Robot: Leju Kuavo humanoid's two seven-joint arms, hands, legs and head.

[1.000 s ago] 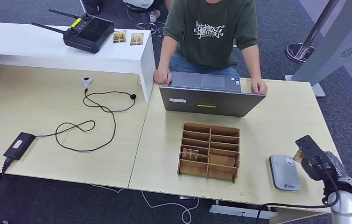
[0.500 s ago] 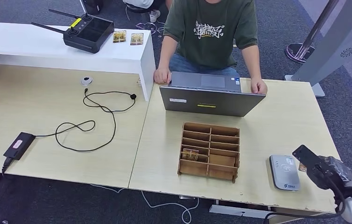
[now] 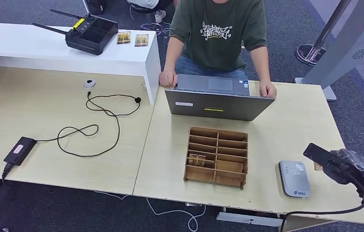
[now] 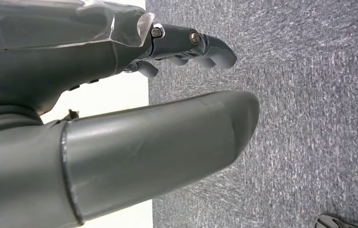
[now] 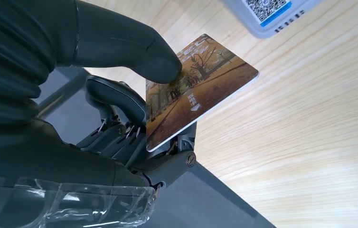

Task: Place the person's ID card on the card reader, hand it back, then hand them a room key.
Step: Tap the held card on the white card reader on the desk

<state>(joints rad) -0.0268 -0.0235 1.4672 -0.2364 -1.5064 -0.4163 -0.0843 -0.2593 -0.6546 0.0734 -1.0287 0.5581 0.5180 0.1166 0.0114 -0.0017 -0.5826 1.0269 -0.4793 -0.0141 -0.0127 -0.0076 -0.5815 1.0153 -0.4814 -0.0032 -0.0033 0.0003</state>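
Note:
My right hand [image 3: 338, 165] hovers low over the table just right of the grey card reader [image 3: 294, 178], near the front right corner. It pinches a card [image 5: 197, 91] with an autumn-tree picture between thumb and fingers; a sliver of the card [image 3: 318, 166] shows beside the hand. A corner of the reader [image 5: 272, 12] lies just beyond the card's edge. The person [image 3: 217, 30] in a green shirt sits behind the laptop [image 3: 216, 99], one hand at each side of it. My left hand [image 4: 120, 118] hangs over grey carpet, fingers apart, holding nothing.
A wooden compartment box [image 3: 217, 157] stands mid-table with a card [image 3: 197, 160] in one left slot. On the left table lie a black adapter [image 3: 20, 150] and its looping cable [image 3: 95, 128]. A remote controller [image 3: 91, 33] and two cards [image 3: 133, 38] sit on the white counter.
My right hand, still pinching the card, has drifted right, away from the reader. The person and table items have not moved.

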